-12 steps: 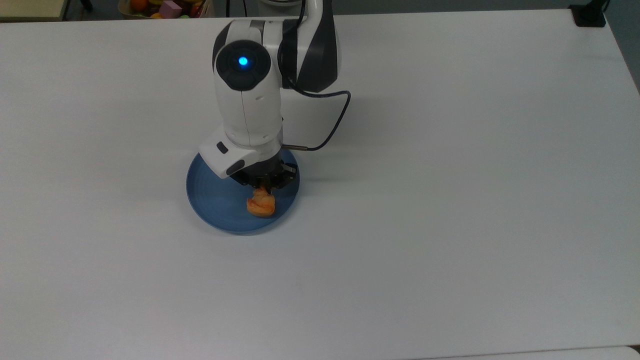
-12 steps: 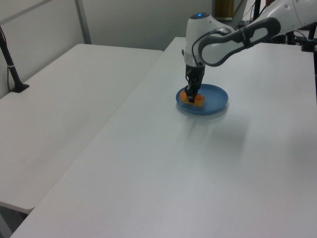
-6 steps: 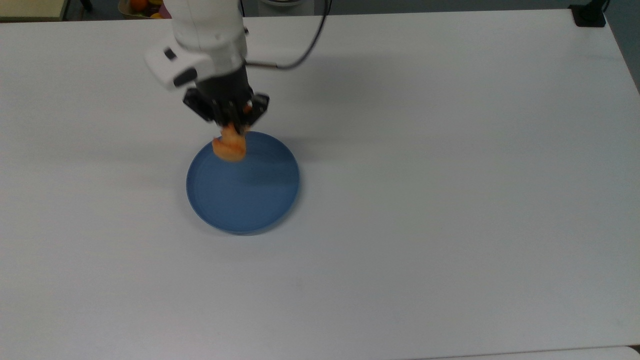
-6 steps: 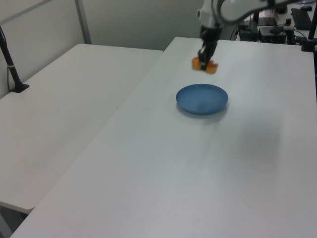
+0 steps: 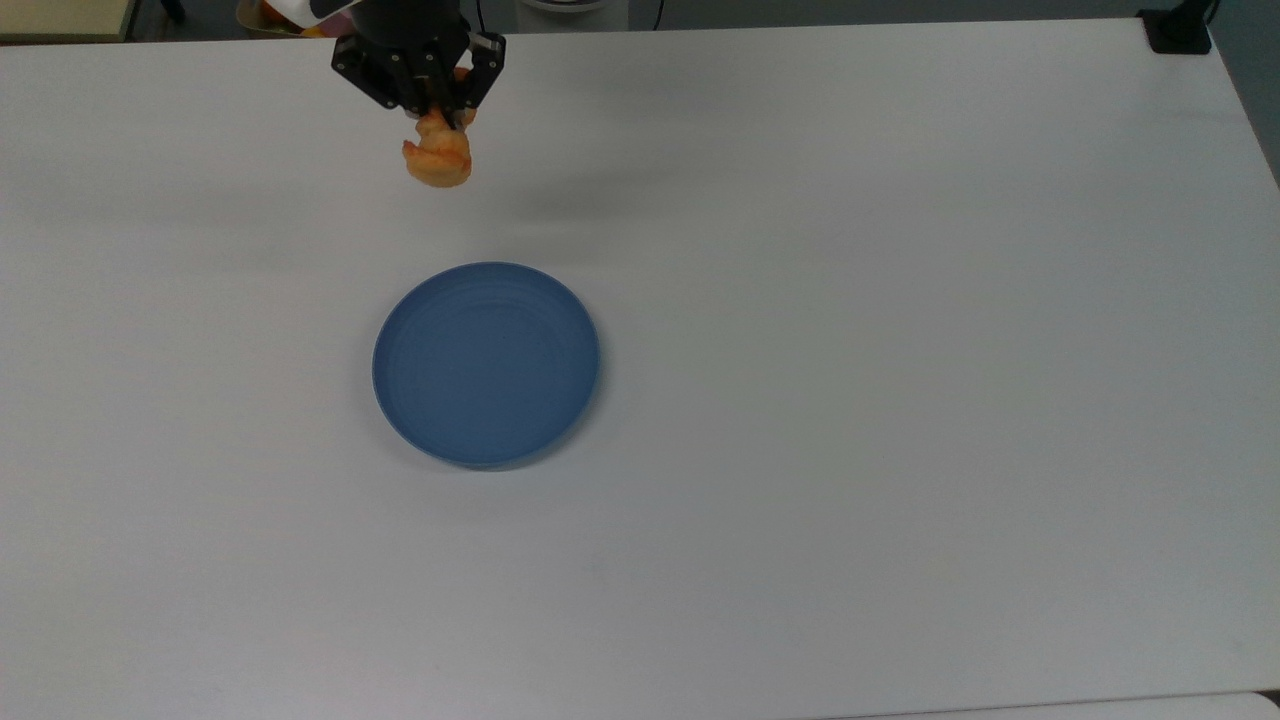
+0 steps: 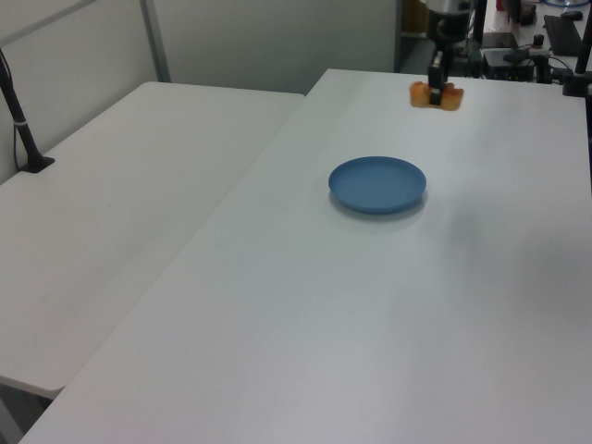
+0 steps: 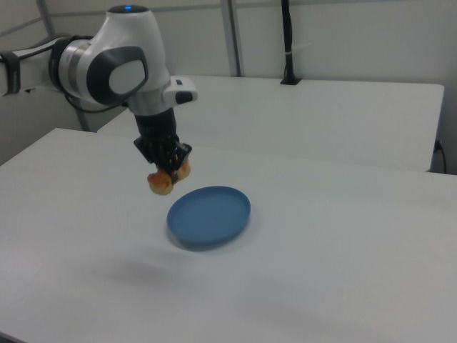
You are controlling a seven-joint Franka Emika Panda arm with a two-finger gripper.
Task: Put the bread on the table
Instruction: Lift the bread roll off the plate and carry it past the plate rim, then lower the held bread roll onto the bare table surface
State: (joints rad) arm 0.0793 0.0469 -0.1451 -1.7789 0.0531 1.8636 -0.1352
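claw [image 5: 440, 112]: clamped on bread [image 5: 438, 160] | bread: in the air above the desk [image 5: 900, 400], at 12 o'clock from plate [image 5: 486, 365] in top view, well apart | plate: flat on desk

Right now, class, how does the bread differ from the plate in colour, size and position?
Colour: the bread is golden-orange; the plate is blue.
Size: the bread is much smaller than the plate.
Shape: the bread is lumpy and ridged; the plate is round, smooth and shallow.
Position: the bread hangs in the air, clamped by the gripper; the plate lies flat and bare on the table.
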